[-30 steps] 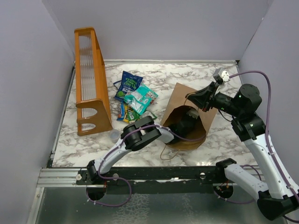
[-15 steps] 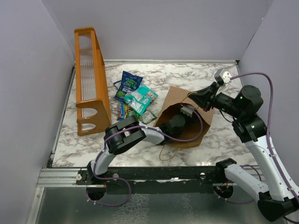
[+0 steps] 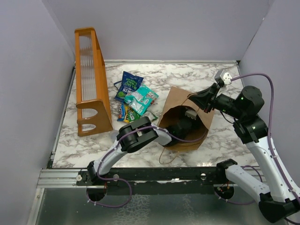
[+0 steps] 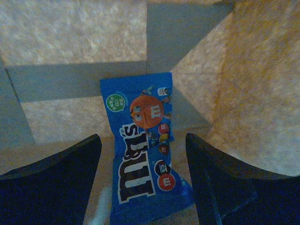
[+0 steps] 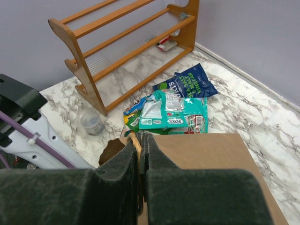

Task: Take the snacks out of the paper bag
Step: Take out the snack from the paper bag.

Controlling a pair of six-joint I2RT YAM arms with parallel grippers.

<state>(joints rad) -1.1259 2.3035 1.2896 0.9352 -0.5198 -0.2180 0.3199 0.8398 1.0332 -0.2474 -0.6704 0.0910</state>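
The brown paper bag point(image 3: 185, 105) lies on its side, mouth toward the arms. My right gripper point(image 3: 206, 99) holds its upper rim up, shut on a cord handle point(image 5: 136, 140). My left gripper point(image 3: 180, 125) is inside the bag. From inside, a blue M&M's packet point(image 4: 143, 150) lies flat on the bag's floor between my left gripper's point(image 4: 142, 137) open fingers point(image 4: 70, 173), untouched. Several more snacks point(image 3: 136, 101) lie in a pile on the marble left of the bag. In the right wrist view the pile shows teal packets point(image 5: 174, 111) and a dark blue pouch point(image 5: 186, 82).
An orange wooden rack point(image 3: 91, 84) stands along the left wall, its slats point(image 5: 126, 42) visible beyond the pile. A small clear cup point(image 5: 90, 123) sits between rack and bag, near my left arm point(image 3: 136, 136). A loose cord handle point(image 3: 166, 154) trails at the bag's mouth.
My left gripper has opened inside the bag after being shut. The left arm pulled back leftward, then pushed in again. The right gripper has kept its hold on the cord handle.
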